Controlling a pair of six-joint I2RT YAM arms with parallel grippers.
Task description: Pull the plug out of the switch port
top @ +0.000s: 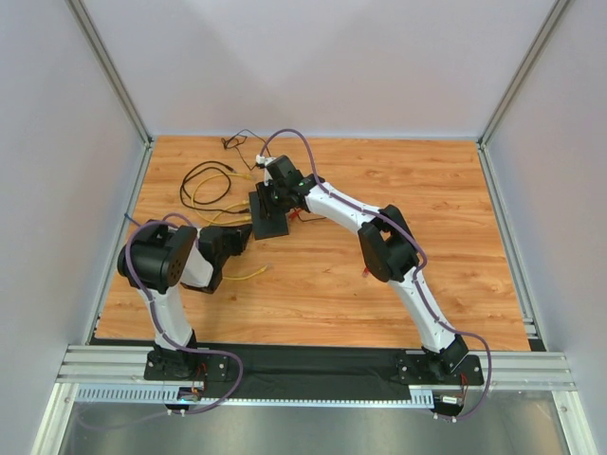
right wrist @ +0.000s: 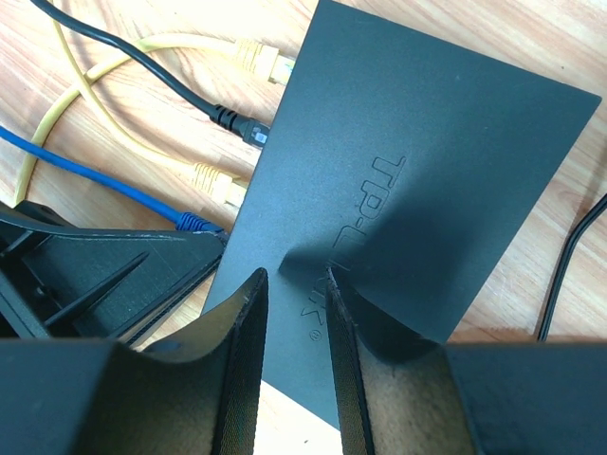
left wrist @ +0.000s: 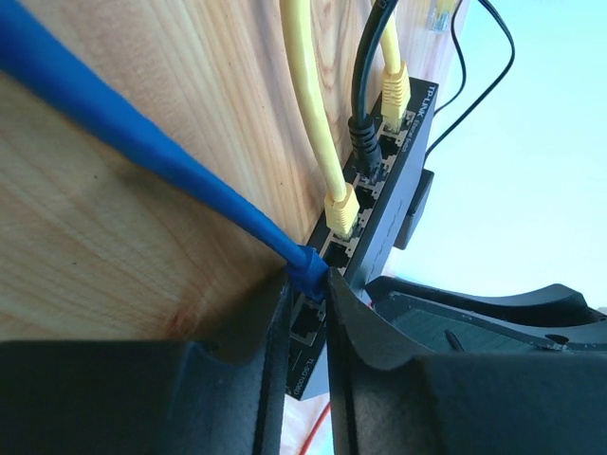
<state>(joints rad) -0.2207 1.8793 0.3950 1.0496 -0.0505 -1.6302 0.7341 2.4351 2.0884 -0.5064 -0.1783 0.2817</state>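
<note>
- The blue plug [left wrist: 305, 270], on a thick blue cable, is sitting fully in a socket near one end of the flat matte-black rectangular switch [right wrist: 427, 190]; nothing is pulled out yet.
- The switch is lying flat on the light wooden table [top: 322, 284], toward its far left.
- The left gripper [left wrist: 308, 296] is straddling the blue plug, jaws narrowed close to its sides; I cannot tell whether they are clamping it.
- The right gripper [right wrist: 296, 284] is poised at the switch's top, jaws slightly apart, holding nothing.
- Two yellow cables [left wrist: 340, 204] and a black cable [left wrist: 365, 142] are occupying neighbouring sockets.
- Remaining, I judge: a firm grip, then the pull.
</note>
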